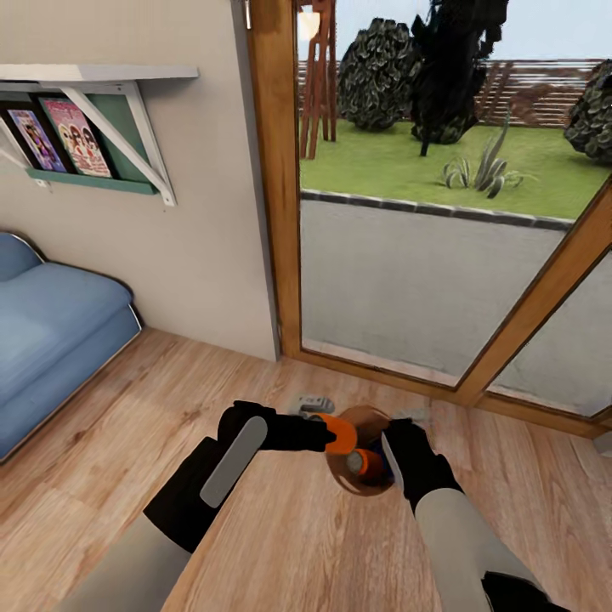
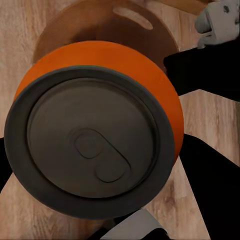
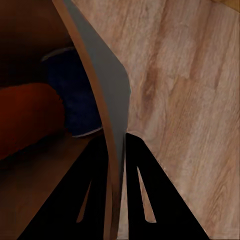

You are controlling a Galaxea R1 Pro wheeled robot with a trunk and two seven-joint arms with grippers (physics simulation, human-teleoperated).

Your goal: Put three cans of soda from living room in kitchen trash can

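Two orange soda cans show: one [image 1: 343, 434] clamped in the left gripper [image 1: 333, 435] over the rim of the copper trash can [image 1: 361, 416], another [image 1: 367, 463] lying inside the bin. No lettering on either can is readable. Right gripper [image 1: 393, 463] pinches the bin's wall. Bin hangs above the wooden floor [image 1: 280, 527], near the glass door [image 1: 425, 221].

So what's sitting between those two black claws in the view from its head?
An orange soda can held by the left gripper, then the copper-brown bin, whose rim the right gripper pinches.
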